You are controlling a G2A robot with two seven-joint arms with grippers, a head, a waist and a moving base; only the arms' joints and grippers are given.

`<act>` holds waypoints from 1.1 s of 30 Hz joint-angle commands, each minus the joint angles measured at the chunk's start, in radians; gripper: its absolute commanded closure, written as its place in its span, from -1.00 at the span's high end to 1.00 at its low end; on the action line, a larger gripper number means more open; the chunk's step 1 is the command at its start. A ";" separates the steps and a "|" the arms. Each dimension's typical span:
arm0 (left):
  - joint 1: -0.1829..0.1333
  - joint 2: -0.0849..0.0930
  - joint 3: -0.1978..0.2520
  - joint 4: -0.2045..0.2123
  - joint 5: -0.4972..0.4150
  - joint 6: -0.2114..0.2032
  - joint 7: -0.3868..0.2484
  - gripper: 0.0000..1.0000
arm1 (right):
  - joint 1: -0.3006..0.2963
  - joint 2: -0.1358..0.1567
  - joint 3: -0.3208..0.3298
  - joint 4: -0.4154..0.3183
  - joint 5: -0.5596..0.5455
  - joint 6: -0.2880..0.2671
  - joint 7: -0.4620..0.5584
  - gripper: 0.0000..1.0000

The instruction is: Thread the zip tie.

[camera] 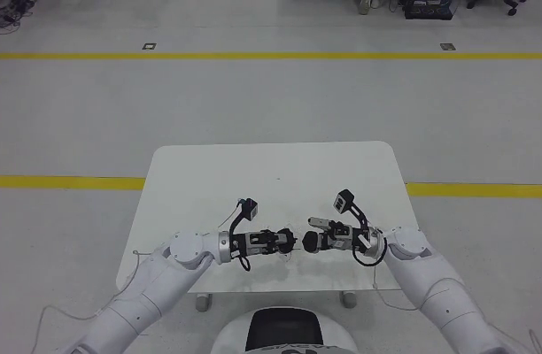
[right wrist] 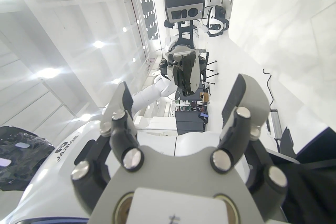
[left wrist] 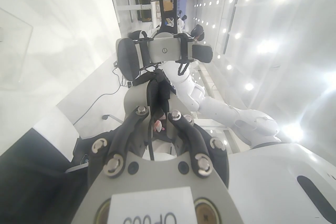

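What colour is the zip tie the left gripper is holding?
Black. The zip tie shows best in the left wrist view, pinched in the left gripper.

top: overhead, down | wrists: near, seemingly opposed; both show left gripper (left wrist: 157,88)

Two arms meet over the near half of the surface (camera: 271,168), close to its middle. The left gripper (camera: 290,237) is on the left and the right gripper (camera: 305,241) just beside it on the right, tips facing, apart. The zip tie (left wrist: 150,139) lies pinched between the left fingers (left wrist: 134,99), trailing back toward that wrist. The right fingers (right wrist: 252,99) stand apart.
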 commanded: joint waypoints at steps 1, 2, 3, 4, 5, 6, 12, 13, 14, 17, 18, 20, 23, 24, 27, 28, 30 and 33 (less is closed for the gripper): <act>0.000 0.000 0.000 0.000 -0.001 0.001 0.000 -1.00 | 0.000 0.000 0.000 0.000 0.000 0.000 0.000 1.00; 0.000 0.000 0.000 0.000 -0.001 0.001 0.000 -1.00 | 0.000 0.000 0.000 0.000 0.000 0.000 0.000 1.00; 0.000 0.000 0.000 0.000 -0.001 0.001 0.000 -1.00 | 0.000 0.000 0.000 0.000 0.000 0.000 0.000 1.00; 0.000 0.000 0.000 0.001 0.003 0.001 0.007 -1.00 | 0.000 0.000 0.000 0.000 0.000 0.000 0.000 1.00; -0.003 0.001 -0.006 0.013 0.035 -0.006 0.049 -1.00 | 0.000 0.000 0.000 0.000 0.000 0.000 0.000 1.00; -0.001 0.000 -0.007 0.015 0.071 -0.019 0.091 -1.00 | 0.000 0.000 0.000 0.000 0.000 0.000 0.000 1.00; 0.015 0.004 -0.052 -0.022 0.198 -0.019 0.117 -1.00 | 0.000 0.000 0.000 0.000 0.000 0.000 0.000 1.00; 0.022 0.004 -0.058 -0.028 0.219 -0.019 0.122 -1.00 | 0.000 0.000 0.000 0.000 0.000 0.000 0.000 1.00; 0.027 0.004 -0.065 -0.035 0.238 -0.019 0.122 -1.00 | 0.000 0.000 0.000 0.000 0.000 0.000 0.000 1.00; 0.039 0.004 -0.086 -0.055 0.281 -0.019 0.100 -1.00 | 0.000 0.000 0.000 0.000 0.000 0.000 0.000 1.00; 0.042 0.004 -0.091 -0.061 0.298 -0.019 0.093 -1.00 | 0.000 0.000 0.000 0.000 0.000 0.000 0.000 1.00; 0.049 0.002 -0.102 -0.075 0.311 -0.019 0.073 -1.00 | 0.000 0.000 0.000 0.000 0.000 0.000 0.000 1.00; 0.055 -0.001 -0.112 -0.084 0.308 -0.019 0.056 -1.00 | 0.000 0.000 0.000 0.000 0.000 0.000 0.000 1.00; 0.055 -0.001 -0.112 -0.084 0.308 -0.019 0.056 -1.00 | 0.000 0.000 0.000 0.000 0.000 0.000 0.000 1.00; 0.055 -0.001 -0.112 -0.084 0.308 -0.019 0.056 -1.00 | 0.000 0.000 0.000 0.000 0.000 0.000 0.000 1.00; 0.055 -0.001 -0.112 -0.084 0.308 -0.019 0.056 -1.00 | 0.000 0.000 0.000 0.000 0.000 0.000 0.000 1.00; 0.051 -0.001 -0.117 -0.074 0.339 -0.019 0.105 -1.00 | 0.000 0.000 0.000 0.000 0.000 0.000 0.000 1.00; 0.051 0.000 -0.136 -0.069 0.317 -0.019 0.144 -1.00 | 0.000 0.000 0.000 0.000 0.000 0.000 0.000 1.00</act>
